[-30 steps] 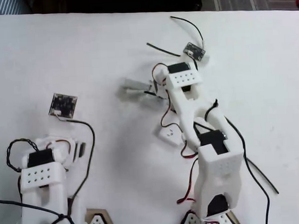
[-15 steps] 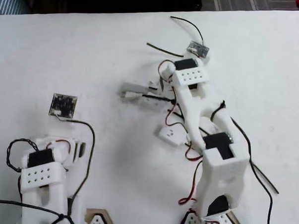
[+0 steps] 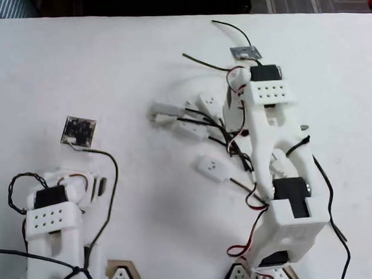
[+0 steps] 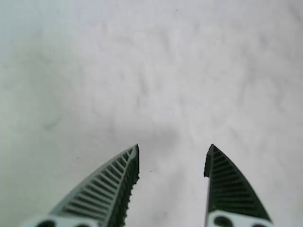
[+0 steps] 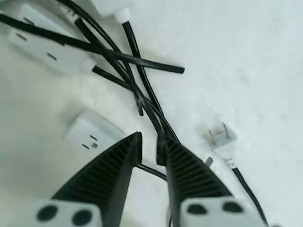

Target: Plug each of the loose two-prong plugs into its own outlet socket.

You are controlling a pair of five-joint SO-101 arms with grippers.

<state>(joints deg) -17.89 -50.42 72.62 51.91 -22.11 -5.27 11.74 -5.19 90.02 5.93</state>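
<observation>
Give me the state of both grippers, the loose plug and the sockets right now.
Left gripper: open, empty.
Right gripper: narrowly open, nothing clamped, above the black cables.
Two-prong plug: unplugged, lying loose.
Square socket: face up, empty.
Long socket block: visible slots empty, a cable lying across it.

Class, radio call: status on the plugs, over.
Left gripper open, over bare table. Right gripper over black cables. Two-prong plug loose, not in outlet socket. Cables cross between them.
</observation>
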